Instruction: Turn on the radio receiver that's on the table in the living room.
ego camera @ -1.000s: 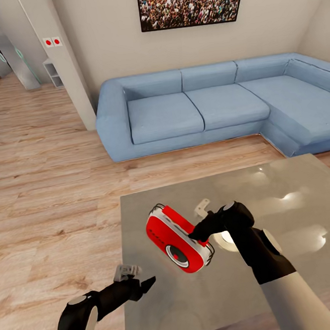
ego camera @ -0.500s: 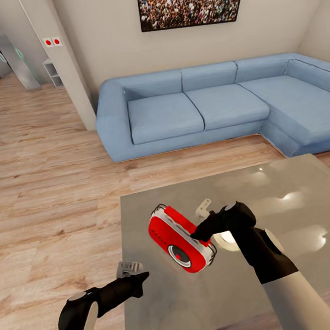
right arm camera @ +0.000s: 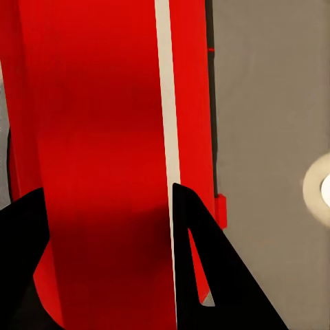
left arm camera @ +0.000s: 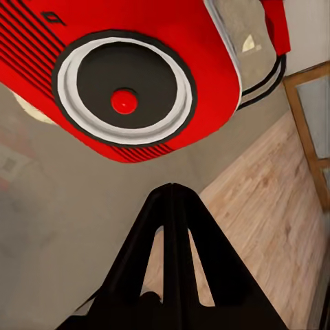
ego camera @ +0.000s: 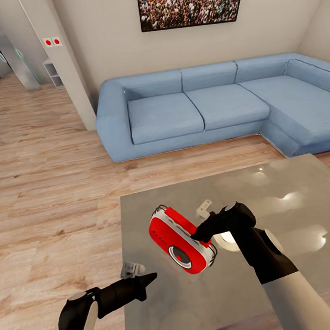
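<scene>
The radio receiver (ego camera: 181, 239) is being held tilted above the glossy grey table (ego camera: 290, 208), toward that table's near-left part, with its red face and round dial turned up and toward the robot. The right hand (ego camera: 197, 235) is gripping it from the right side: in the right wrist view the red body with its white trim band (right arm camera: 163, 137) is filling the gap between the two dark fingers (right arm camera: 206, 275), which are standing apart on either side of it and pressing against the casing. The right arm is reaching in over the table from the lower right.

The left hand (ego camera: 147, 278) is hovering over the table's near-left edge, just short of the radio and pointing at it. In the left wrist view its fingers (left arm camera: 172, 234) are meeting in a closed point with nothing between them, and the tip is aiming toward the dial (left arm camera: 124, 93), with its small red centre button (left arm camera: 124, 102), from a little below; it is not touching the radio.

Beyond the table, a light wood plank floor (ego camera: 46, 186) is running up to a big blue L-shaped sofa (ego camera: 189, 107), and a framed crowd photo (ego camera: 189, 1) is hanging on the beige wall above it.
</scene>
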Controlling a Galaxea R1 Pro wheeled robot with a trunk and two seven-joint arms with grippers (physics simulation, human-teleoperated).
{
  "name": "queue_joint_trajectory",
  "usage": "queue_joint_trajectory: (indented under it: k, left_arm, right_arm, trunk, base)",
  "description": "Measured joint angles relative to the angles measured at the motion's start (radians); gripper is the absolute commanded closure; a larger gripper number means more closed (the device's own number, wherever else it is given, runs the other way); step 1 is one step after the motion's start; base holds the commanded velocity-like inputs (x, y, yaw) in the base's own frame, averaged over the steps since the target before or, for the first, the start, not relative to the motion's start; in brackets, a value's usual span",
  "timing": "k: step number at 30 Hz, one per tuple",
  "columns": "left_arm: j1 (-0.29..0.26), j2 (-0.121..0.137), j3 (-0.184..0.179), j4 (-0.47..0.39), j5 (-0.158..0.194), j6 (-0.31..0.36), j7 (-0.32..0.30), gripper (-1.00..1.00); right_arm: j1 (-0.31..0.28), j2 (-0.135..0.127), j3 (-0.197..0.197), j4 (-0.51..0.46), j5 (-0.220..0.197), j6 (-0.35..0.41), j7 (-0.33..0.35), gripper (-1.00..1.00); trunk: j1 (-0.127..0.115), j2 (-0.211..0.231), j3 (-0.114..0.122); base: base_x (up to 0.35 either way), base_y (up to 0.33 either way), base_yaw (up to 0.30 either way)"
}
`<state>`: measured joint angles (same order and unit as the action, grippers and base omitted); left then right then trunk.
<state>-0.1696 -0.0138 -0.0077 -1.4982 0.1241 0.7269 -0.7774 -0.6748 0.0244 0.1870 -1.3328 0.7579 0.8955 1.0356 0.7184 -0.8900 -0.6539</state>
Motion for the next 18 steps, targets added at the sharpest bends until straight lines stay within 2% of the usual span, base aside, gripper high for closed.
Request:
queue_joint_trajectory:
  k: [6,18]
  left_arm:
    - [-0.011,-0.009,0.000,0.001,0.000,0.002,0.000,1.00]
    - [-0.035,-0.071,-0.001,0.001,-0.001,0.005,0.000,1.00]
  right_arm:
    - [0.000,0.000,0.000,0.001,0.000,0.000,0.000,1.00]
    - [0.000,0.000,0.002,0.001,0.004,0.000,-0.002,1.00]
  trunk:
    - [0.000,0.000,0.000]
    - [0.000,0.000,0.000]
  base:
    - [0.000,0.000,0.000]
    - [0.000,0.000,0.000]
